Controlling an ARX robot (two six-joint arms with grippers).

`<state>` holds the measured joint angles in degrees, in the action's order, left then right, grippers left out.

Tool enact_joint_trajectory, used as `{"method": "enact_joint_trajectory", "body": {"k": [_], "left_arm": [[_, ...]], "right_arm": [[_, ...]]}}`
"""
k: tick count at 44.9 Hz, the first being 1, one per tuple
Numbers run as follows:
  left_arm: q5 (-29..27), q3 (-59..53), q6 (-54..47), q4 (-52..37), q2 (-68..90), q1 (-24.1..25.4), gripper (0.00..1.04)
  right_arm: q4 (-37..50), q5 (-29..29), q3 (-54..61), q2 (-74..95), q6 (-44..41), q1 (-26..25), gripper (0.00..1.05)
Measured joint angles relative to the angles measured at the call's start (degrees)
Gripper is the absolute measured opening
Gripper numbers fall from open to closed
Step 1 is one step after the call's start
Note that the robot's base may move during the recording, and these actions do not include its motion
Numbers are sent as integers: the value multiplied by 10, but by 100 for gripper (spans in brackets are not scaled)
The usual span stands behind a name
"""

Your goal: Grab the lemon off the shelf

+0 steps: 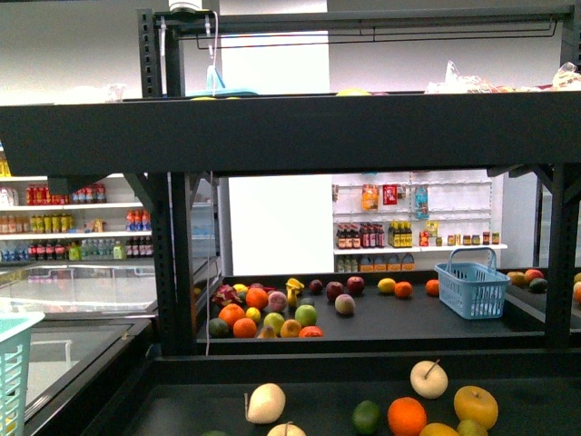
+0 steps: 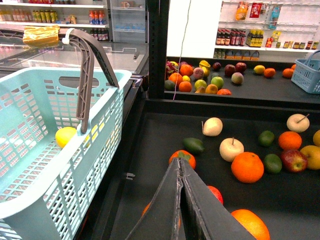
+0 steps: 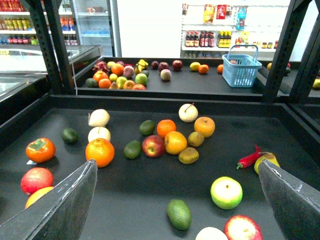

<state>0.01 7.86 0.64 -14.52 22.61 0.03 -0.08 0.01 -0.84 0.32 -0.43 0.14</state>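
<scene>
A small bright-yellow oval fruit, the lemon (image 2: 65, 136), lies inside a teal plastic basket (image 2: 30, 95) beside the shelf, seen through the basket's slotted wall. My left gripper (image 2: 180, 161) is shut with nothing in it, above the shelf's black deck (image 2: 155, 135) and to the right of the basket, near a persimmon (image 2: 183, 157). Over the same deck (image 3: 150, 192), my right gripper (image 3: 177, 162) stands wide open and empty above scattered fruit. In the front view the shelf (image 1: 272, 136) shows as a thick black edge, and neither gripper appears.
The basket's grey handle (image 2: 89, 70) stands upright. On the deck lie an orange (image 2: 247, 167), an avocado (image 3: 179, 213), a green apple (image 3: 226, 192) and a red chili (image 3: 248, 158). A blue basket (image 3: 241, 70) and more fruit sit on the far deck. Black posts (image 1: 168, 263) flank it.
</scene>
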Motion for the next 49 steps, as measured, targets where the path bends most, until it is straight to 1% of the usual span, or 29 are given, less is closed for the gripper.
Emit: {"method": "enact_joint_trajectory", "body": {"k": [15,16,19,24,42,44,48,49], "left_arm": [[0,-35,0,18,-57,0,2],[0,-53,0,48,-107,0,2],[0,-59,0,52,-122,0,2],[-1,-71,0,139,-203,0,2],[0,-71,0,144,-223,0,2],[0,-71,0,144,-223,0,7],[0,-71,0,144,-223,0,22],[0,-71,0,144,-223,0,30]], "right_arm": [[0,0,0,0,0,0,97],[0,0,0,0,0,0,97],[0,0,0,0,0,0,97],[0,0,0,0,0,0,97],[0,0,0,0,0,0,97],[0,0,0,0,0,0,97],[0,0,0,0,0,0,97],[0,0,0,0,0,0,97]]}}
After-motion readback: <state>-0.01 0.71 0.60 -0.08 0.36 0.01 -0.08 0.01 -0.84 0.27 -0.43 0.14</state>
